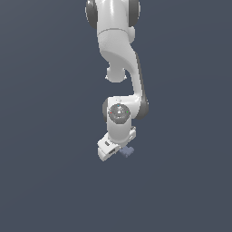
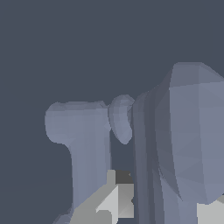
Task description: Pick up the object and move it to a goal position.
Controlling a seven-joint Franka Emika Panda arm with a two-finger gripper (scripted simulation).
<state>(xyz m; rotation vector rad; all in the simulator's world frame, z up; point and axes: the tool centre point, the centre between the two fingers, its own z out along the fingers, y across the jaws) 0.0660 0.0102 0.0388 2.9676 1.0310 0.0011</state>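
The white pincer [image 1: 118,152] is hanging low under the arm, clenching the pale blue-lavender object [image 2: 175,131], which is poking out at its tip toward the exterior view's right and filling the wrist view between the fingers [image 2: 109,203].

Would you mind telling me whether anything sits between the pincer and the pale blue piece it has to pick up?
Nothing visible does. In the exterior view the pincer is right at the pale blue piece, and the wrist view shows the piece filling the frame beside a finger. Whether it is gripped is unclear.
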